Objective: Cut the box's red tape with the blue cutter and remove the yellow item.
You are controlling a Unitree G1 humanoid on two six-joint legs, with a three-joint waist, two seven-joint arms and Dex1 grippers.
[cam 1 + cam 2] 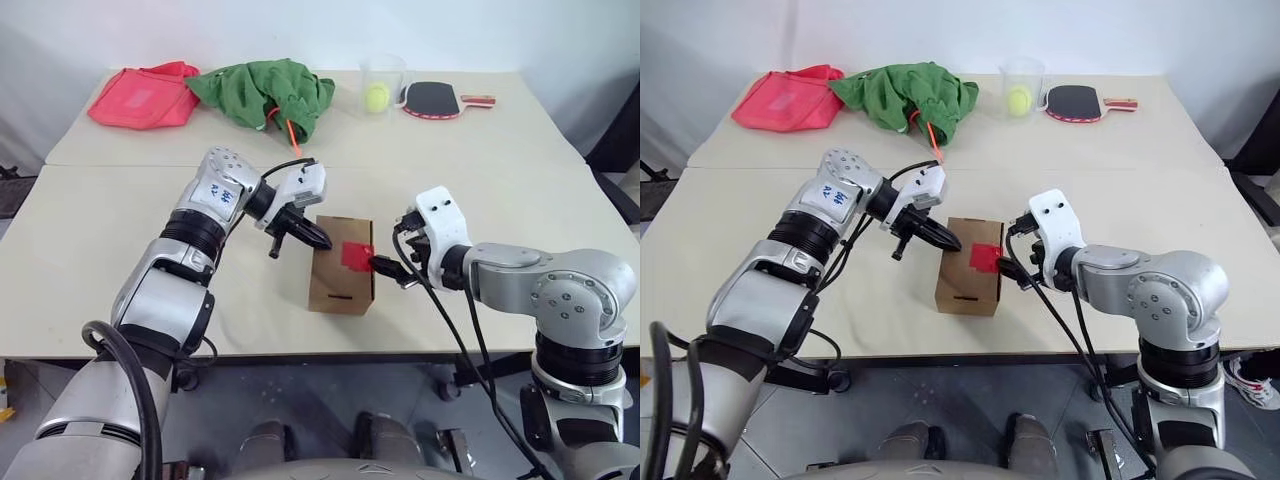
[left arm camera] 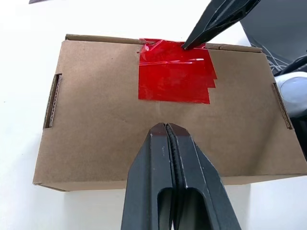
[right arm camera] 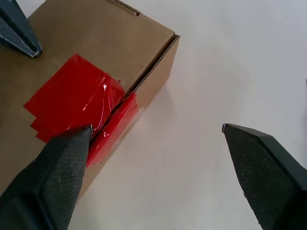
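Note:
The brown cardboard box (image 1: 335, 280) lies shut on the table between my two grippers. The red tape (image 1: 356, 255) is slit along the seam at its right edge and is crinkled there (image 3: 72, 100). My left gripper (image 1: 322, 240) hovers just over the box's left top edge, shut with nothing between its fingers (image 2: 158, 143). At the box's right side my right gripper (image 1: 392, 272) stands wide open. One of its fingers (image 3: 62, 163) rests on the tape at the lid's edge, and the other finger (image 3: 259, 163) is over bare table. The blue cutter is out of view and the yellow item is hidden.
At the table's far side lie a pink-red bag (image 1: 145, 98), a green cloth (image 1: 265, 90) with an orange-red stick (image 1: 293, 130) poking out, a clear cup holding a yellow-green ball (image 1: 377, 96), and a black paddle (image 1: 435, 98). Bare table (image 1: 100, 250) surrounds the box.

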